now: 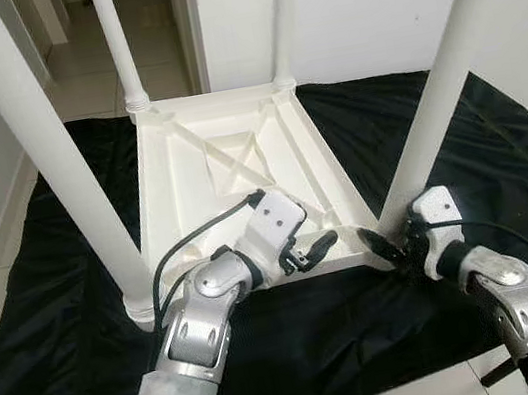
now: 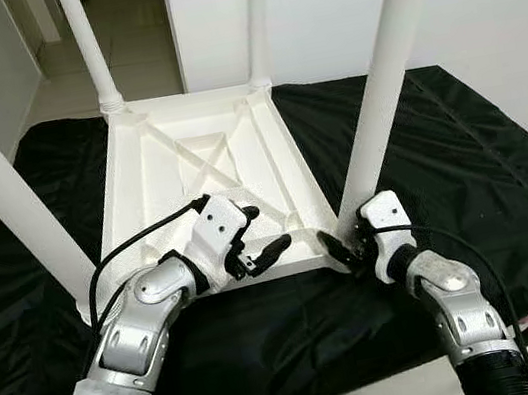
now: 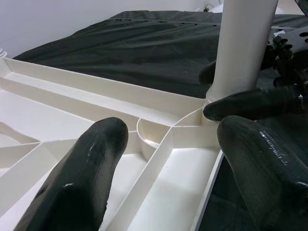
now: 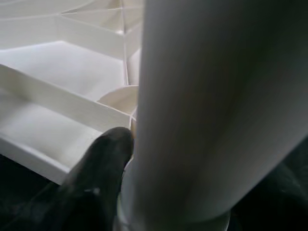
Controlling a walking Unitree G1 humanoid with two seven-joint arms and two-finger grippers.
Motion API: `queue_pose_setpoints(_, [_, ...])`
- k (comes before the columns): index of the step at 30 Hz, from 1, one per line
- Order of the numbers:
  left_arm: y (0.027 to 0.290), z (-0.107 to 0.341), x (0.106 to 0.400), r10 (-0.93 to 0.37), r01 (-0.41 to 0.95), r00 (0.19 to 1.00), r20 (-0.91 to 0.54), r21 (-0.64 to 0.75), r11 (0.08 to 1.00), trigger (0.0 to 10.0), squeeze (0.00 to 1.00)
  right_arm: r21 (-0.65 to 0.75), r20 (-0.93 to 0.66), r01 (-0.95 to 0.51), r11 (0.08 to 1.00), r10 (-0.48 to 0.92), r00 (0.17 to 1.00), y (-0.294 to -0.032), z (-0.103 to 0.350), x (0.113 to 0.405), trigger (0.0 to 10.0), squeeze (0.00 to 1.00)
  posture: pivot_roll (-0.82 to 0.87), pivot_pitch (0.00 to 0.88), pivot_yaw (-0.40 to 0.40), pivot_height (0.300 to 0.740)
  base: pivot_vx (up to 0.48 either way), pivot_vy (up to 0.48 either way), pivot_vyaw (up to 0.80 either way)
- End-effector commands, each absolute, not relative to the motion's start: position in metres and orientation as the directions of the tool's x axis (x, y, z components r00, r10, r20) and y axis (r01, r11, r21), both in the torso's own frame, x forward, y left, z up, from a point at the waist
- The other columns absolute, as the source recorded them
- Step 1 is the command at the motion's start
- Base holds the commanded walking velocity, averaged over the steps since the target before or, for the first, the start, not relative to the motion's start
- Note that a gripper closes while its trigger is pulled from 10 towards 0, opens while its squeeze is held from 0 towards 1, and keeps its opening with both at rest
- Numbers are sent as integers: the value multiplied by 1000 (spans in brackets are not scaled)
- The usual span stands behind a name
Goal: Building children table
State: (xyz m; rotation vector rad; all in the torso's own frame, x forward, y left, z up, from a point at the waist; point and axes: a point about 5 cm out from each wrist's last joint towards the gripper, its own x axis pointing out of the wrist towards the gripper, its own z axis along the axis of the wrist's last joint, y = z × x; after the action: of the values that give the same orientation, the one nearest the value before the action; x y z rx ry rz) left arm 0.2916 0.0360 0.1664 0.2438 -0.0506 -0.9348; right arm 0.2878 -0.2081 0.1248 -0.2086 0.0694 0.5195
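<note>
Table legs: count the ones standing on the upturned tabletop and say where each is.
4. Near-left leg at the robot's left corner; near-right leg, with the right gripper at its base; far-left leg; far-right leg. One per corner of the tabletop.

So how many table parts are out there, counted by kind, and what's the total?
Legs: 4
Tabletop: 1, upside down
Total: 5

You won't find any readable text here; no labels, brands, numbers or signs on the upturned white table (image 1: 230,178), its legs (image 1: 434,93), the black sheet (image 1: 502,168) or the silver arms (image 1: 201,335).
</note>
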Motion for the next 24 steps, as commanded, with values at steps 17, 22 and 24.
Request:
queue_pose_setpoints(17, [39,165,291,-757,747,650,-66,237,621,10000,0,-90,-82,-471,878,465,882,-188,118,274,10000,0,-47,0,-9,740,0,0,0])
queue_pose_setpoints(22, [42,166,292,-751,741,657,-68,239,627,10000,0,-80,-40,-344,936,342,939,-174,122,274,10000,0,-42,0,-11,740,0,0,0])
queue_pose_setpoints(24, [42,165,291,-750,741,658,-70,239,628,10000,0,-68,-32,-285,956,283,959,-171,123,273,10000,0,-42,0,-10,740,0,0,0])
